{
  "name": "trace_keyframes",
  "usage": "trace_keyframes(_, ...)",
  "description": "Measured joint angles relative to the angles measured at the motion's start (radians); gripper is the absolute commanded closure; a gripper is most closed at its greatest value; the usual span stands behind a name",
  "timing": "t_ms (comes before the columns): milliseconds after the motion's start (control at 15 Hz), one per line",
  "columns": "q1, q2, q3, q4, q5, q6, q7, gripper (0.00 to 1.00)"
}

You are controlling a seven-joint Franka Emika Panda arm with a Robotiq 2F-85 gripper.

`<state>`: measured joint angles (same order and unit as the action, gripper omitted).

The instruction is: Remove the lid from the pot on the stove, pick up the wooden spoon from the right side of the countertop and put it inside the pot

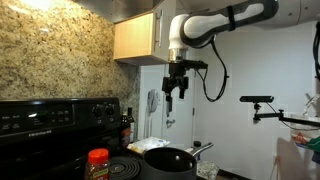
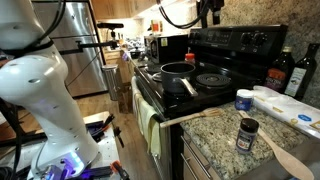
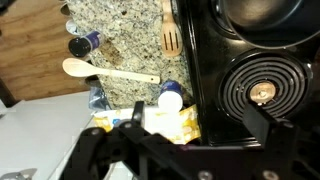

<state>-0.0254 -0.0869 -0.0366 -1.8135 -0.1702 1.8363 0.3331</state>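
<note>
End effector (image 1: pixel 176 88) hangs high above the stove, its fingers spread wide apart, holding and touching nothing.

The black stove (image 2: pixel 225 45) stands against the wall, beside the granite surface (image 2: pixel 215 130). The dark pot (image 1: pixel 168 160) sits on a burner, its silvery handle pointing outward, with open air between it and the end effector; no lid is on it. A wall cabinet (image 1: pixel 135 38) hangs beside the end effector. The wooden spoon (image 3: pixel 110 72) lies flat on the surface, handle toward the stove's edge, bare granite along its length. A spice jar (image 3: pixel 80 45) stands near its bowl.
</note>
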Motion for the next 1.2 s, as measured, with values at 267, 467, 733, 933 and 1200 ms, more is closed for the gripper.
trace_keyframes(267,-0.017,0.111,-0.025,0.059,0.001,0.0,0.171,0.0)
trace_keyframes(467,-0.023,0.17,-0.042,0.087,0.006,0.005,0.214,0.0)
trace_keyframes(733,-0.019,0.158,-0.038,0.087,0.006,0.004,0.214,0.0)
trace_keyframes(933,-0.019,0.159,-0.04,0.087,-0.004,0.004,0.25,0.0)
trace_keyframes(1200,-0.026,0.183,-0.069,0.085,-0.014,0.004,0.438,0.0)
